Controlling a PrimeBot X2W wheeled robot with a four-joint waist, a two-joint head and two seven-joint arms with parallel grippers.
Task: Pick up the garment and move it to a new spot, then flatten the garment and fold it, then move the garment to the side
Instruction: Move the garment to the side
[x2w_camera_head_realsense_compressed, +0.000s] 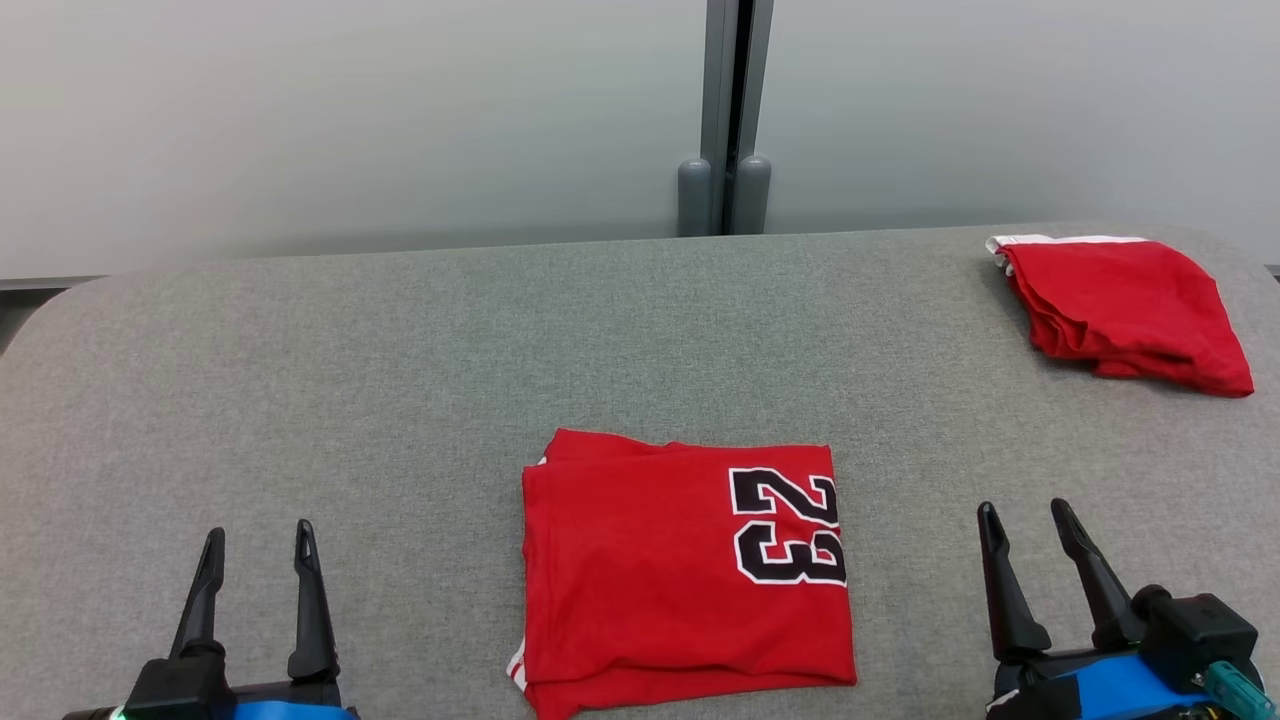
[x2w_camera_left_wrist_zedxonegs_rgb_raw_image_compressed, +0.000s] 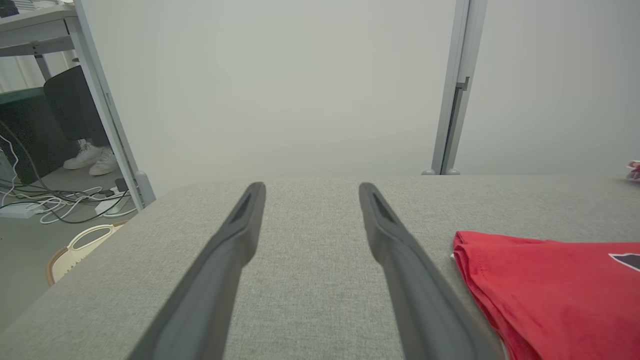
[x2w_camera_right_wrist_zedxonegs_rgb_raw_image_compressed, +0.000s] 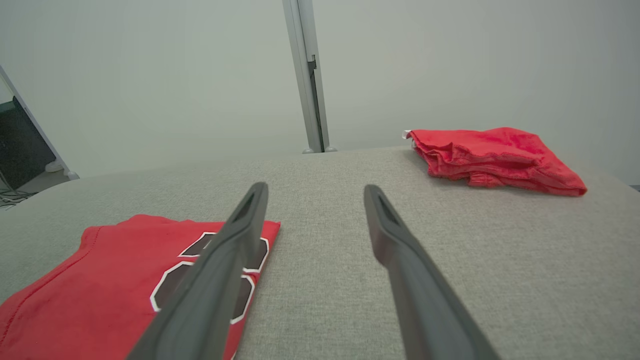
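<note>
Head view: grey counter (x2w_camera_head_realsense_compressed: 400, 380), a folded red jersey (x2w_camera_head_realsense_compressed: 660, 590) front and centre, another red garment (x2w_camera_head_realsense_compressed: 1125, 310) far right. Spread wide and empty, left fingers (x2w_camera_head_realsense_compressed: 305, 600) and right fingers (x2w_camera_head_realsense_compressed: 1005, 590) flank the jersey. Gripping only its top layer would likely undo the fold.

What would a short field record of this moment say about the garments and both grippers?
table: grey fabric top
jersey: red, number 23, folded, lying between the grippers
second garment: red, white trim, bunched at far right corner
left gripper: open, empty, clear of jersey
right gripper: open, empty, clear of jersey
stage: folding looks done; move aside not yet done
</note>
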